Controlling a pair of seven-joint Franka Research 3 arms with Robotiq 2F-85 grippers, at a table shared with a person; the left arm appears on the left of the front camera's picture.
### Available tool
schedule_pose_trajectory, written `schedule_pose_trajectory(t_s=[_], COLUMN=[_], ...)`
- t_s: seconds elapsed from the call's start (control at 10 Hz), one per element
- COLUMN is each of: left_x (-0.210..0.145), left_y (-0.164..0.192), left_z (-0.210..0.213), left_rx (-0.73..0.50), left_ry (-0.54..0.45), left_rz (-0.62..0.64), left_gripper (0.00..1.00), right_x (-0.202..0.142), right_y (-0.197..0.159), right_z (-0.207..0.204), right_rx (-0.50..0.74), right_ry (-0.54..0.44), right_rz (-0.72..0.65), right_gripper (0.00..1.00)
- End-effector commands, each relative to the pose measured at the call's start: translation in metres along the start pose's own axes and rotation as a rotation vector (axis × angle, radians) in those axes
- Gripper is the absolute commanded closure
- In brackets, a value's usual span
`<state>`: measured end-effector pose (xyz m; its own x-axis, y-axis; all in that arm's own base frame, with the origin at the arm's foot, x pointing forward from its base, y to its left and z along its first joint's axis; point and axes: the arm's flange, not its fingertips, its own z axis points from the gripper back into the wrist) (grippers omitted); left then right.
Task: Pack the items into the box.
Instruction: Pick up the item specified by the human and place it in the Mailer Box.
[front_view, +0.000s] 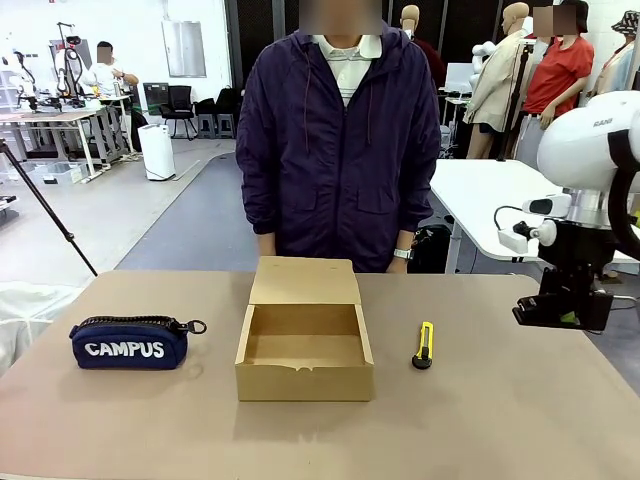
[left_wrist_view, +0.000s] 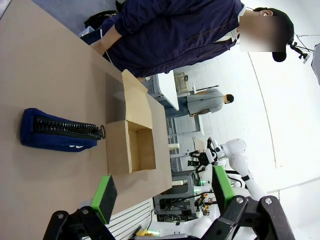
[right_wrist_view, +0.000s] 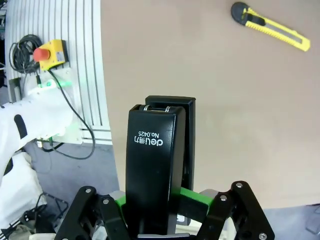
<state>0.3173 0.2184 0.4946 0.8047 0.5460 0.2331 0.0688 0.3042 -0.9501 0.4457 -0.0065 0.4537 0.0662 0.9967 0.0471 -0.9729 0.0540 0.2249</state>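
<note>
- My right gripper (front_view: 563, 312) hangs above the right edge of the table (front_view: 520, 420), clamped on the stapler (right_wrist_view: 155, 160). The stapler's long axis runs across my fingers.
- My left gripper (left_wrist_view: 162, 192) stands wide and holds nothing.
- The utility knife (front_view: 424, 345) lies just right of the box (front_view: 305, 380), black end toward me.

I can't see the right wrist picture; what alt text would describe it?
The right gripper, black with green pads, clamps a black stapler at a tan table's edge. A yellow-and-black utility knife lies at the top right.
</note>
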Motion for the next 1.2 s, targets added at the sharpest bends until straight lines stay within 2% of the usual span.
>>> schedule_pose_trajectory(t_s=[0.0,0.1,0.2,0.3,0.5,0.8,1.1], left_x=[-0.001,-0.001,-0.001,-0.001,-0.001,-0.001,-0.001], left_y=[-0.002,-0.002,-0.002,-0.002,-0.002,-0.002,-0.002], left_z=[0.002,0.002,0.002,0.002,0.002,0.002,0.002], left_rx=[0.001,0.001,0.001,0.001,0.001,0.001,0.001], left_ry=[0.012,0.012,0.012,0.012,0.012,0.012,0.012], left_rz=[-0.001,-0.001,-0.001,-0.001,-0.001,-0.001,-0.001], left_gripper=[0.0,0.0,0.0,0.0,0.0,0.0,0.0], right_x=[-0.004,0.011,0.044,0.092,0.18,0.303,0.376], right_y=[0.0,0.002,-0.008,-0.026,-0.059,-0.099,-0.106], right_z=[0.003,0.012,0.031,0.049,0.061,0.04,-0.01], right_rx=[-0.011,0.025,0.014,-0.003,-0.01,-0.013,0.11], right_ry=[-0.001,-0.048,-0.021,0.017,0.01,0.02,-0.134], right_rz=[-0.01,-0.099,-0.17,-0.138,-0.019,0.054,0.109], right_gripper=[1.0,1.0,1.0,1.0,1.0,1.0,1.0])
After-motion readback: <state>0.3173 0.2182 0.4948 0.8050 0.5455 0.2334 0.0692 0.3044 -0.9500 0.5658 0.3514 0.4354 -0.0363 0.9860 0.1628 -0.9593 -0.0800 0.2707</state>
